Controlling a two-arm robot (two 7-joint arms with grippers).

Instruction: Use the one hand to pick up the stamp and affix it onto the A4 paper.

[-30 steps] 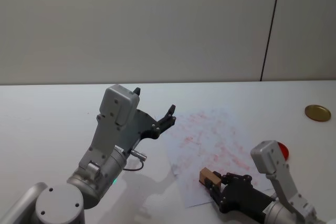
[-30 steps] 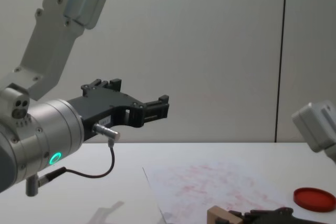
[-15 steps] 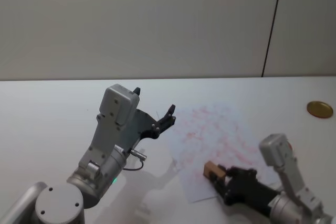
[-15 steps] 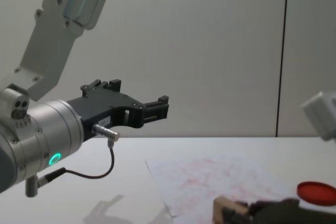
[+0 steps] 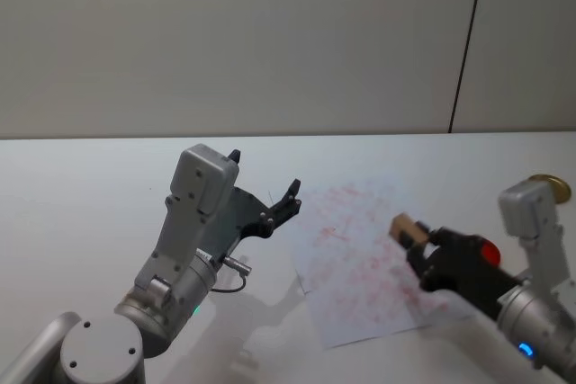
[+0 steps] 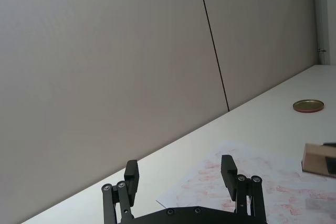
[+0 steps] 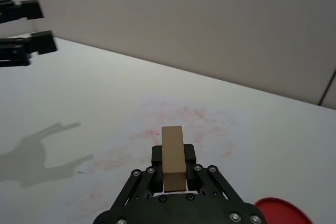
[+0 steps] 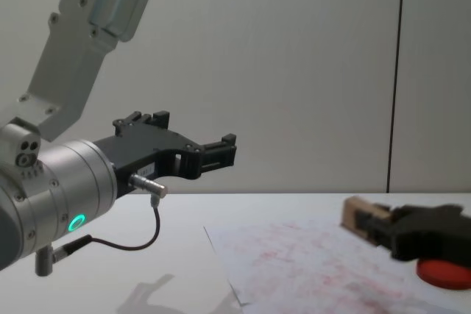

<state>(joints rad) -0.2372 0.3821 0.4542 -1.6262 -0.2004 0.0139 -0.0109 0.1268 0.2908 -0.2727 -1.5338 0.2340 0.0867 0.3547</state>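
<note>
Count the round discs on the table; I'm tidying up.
2. The red disc lies right of the A4 paper; the gold disc lies farther back on the right.

A white table [image 5: 81, 195] fills the lower half of the head view. On it, lower centre-right, lies a paper [image 5: 351, 258] — white, smudged with pink-red prints, slightly skewed. A red disc [image 8: 445, 276] sits near its right edge. Farther right is a brass-coloured disc [image 6: 308, 105] — perhaps a lid.
</note>
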